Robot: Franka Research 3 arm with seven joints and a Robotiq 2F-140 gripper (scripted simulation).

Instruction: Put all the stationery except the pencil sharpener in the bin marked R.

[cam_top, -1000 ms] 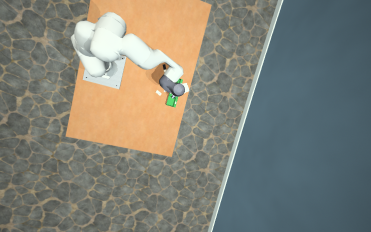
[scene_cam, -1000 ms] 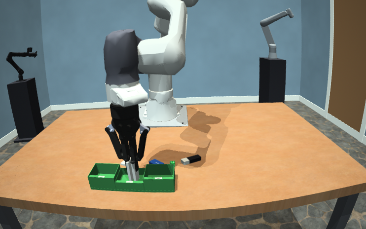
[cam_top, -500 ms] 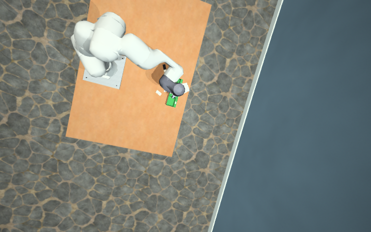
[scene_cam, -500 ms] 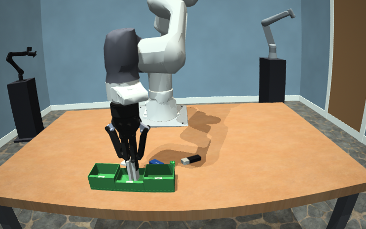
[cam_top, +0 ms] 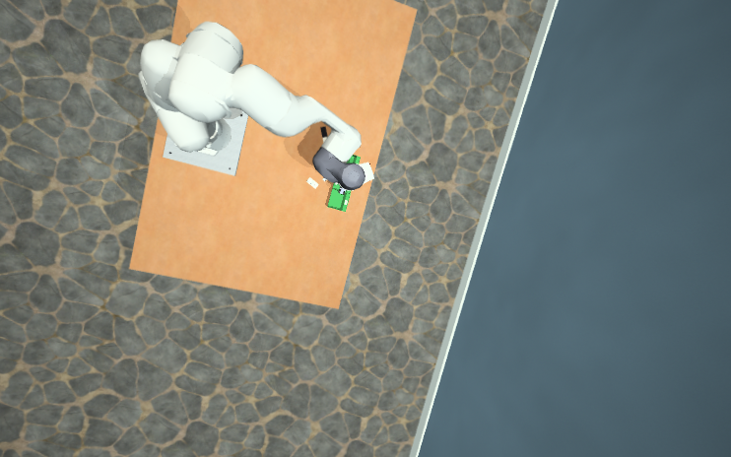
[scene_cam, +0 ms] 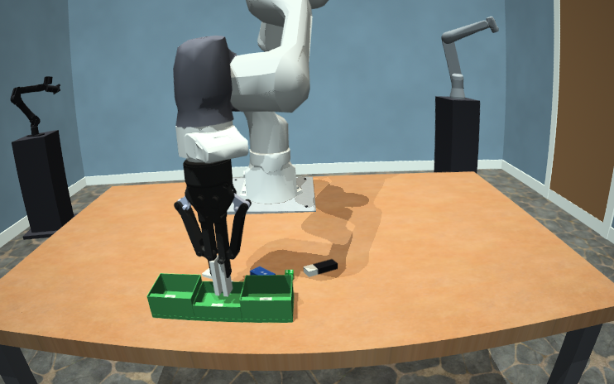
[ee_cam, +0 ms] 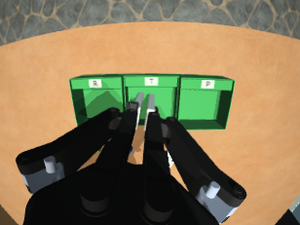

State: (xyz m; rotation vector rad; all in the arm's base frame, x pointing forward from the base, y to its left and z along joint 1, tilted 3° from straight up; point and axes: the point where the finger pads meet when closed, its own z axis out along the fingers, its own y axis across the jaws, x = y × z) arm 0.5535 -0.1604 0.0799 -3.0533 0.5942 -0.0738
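A green bin row [scene_cam: 221,298] with three compartments stands near the table's front edge; it also shows in the top view [cam_top: 337,198] and the wrist view [ee_cam: 204,100]. Its small white labels read R, T and P. My gripper [scene_cam: 221,285] points straight down with its fingertips inside the middle compartment, also seen in the wrist view [ee_cam: 145,100]. The fingers are slightly apart and I see nothing between them. Just behind the bins lie a small white item [scene_cam: 207,272], a blue flat item [scene_cam: 261,271] and a black stick with a white end [scene_cam: 319,267].
A small green piece [scene_cam: 289,272] shows at the back right corner of the bins. The arm's base plate [scene_cam: 275,195] is at the table's back. The table's front edge is close to the bins.
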